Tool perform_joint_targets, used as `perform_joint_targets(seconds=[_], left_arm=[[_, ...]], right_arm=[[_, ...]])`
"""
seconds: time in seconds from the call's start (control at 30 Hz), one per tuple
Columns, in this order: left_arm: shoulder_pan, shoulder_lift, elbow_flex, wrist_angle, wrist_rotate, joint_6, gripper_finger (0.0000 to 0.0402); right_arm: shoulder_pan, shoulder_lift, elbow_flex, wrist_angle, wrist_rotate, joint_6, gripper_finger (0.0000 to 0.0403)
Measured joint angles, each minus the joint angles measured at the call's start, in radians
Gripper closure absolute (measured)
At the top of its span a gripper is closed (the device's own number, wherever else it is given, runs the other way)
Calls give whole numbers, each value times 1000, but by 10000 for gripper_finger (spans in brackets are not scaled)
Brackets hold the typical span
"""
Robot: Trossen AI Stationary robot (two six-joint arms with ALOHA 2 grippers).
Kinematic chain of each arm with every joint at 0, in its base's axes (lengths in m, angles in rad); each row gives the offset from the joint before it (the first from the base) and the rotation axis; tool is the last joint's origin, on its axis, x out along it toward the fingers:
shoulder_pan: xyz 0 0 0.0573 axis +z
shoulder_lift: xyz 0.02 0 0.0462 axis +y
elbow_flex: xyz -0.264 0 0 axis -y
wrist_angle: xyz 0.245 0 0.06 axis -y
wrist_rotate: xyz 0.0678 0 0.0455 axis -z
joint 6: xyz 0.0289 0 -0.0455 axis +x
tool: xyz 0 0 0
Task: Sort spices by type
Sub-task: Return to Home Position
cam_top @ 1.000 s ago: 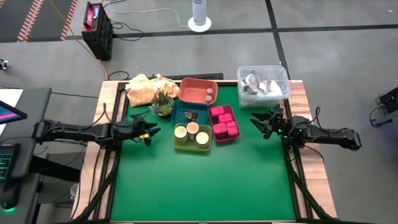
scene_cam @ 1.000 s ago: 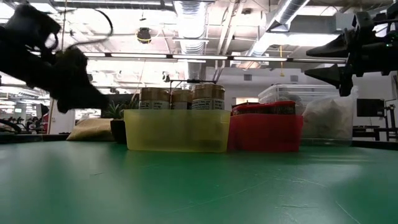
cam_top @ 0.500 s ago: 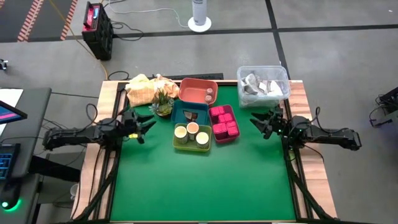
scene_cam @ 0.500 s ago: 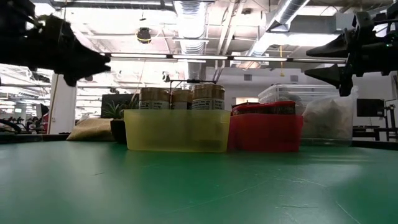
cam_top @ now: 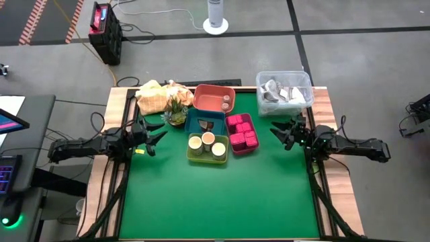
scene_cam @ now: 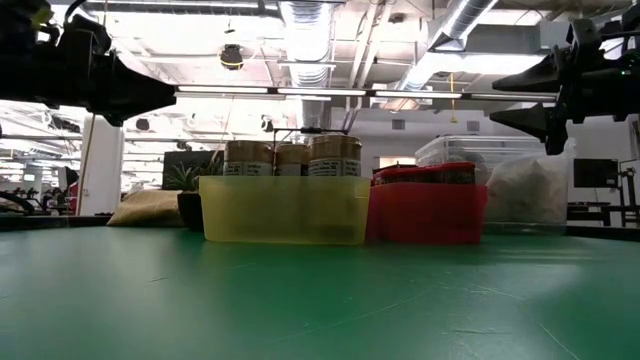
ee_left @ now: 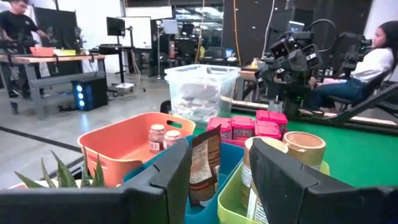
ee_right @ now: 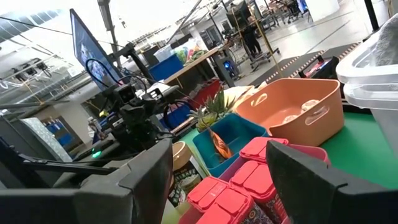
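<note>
Three tan jars with pale tops (cam_top: 207, 143) stand in a yellow-green tray (cam_top: 195, 156). Several magenta square blocks (cam_top: 242, 132) fill a red tray (scene_cam: 428, 214) beside it. A brown packet (ee_left: 204, 163) stands in the blue tray (cam_top: 195, 119). Two small jars (ee_left: 163, 137) sit in the orange tray (cam_top: 208, 98). My left gripper (cam_top: 157, 136) is open, held above the table's left side, left of the trays. My right gripper (cam_top: 279, 132) is open, held above the table's right side, right of the red tray.
A small green potted plant (cam_top: 176, 111) and a tan cloth bundle (cam_top: 156, 96) sit at the far left. A clear plastic bin (cam_top: 285, 91) with pale contents stands at the far right corner. The near half of the green mat (cam_top: 215, 198) is bare. People show in the room beyond.
My left gripper has risen in the low view. The right arm and the trays have kept still.
</note>
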Motion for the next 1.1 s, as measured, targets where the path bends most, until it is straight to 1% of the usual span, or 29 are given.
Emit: perform_joint_targets(seconds=[0.53, 0.67, 0.77, 0.97, 1.03, 1.1], left_arm=[[0, 0, -1, 0, 0, 3, 248], [0, 0, -1, 1, 0, 1, 248], [0, 0, -1, 1, 0, 1, 248], [0, 0, -1, 1, 0, 1, 248], [0, 0, -1, 1, 0, 1, 248], [0, 0, -1, 1, 0, 1, 248]], right_arm=[[0, 0, 0, 0, 0, -1, 121], [-2, 0, 0, 3, 36, -168, 121], [2, 0, 0, 4, 39, -254, 121], [17, 0, 0, 4, 39, -485, 121], [17, 0, 0, 4, 39, -526, 121], [17, 0, 0, 4, 39, -527, 121]])
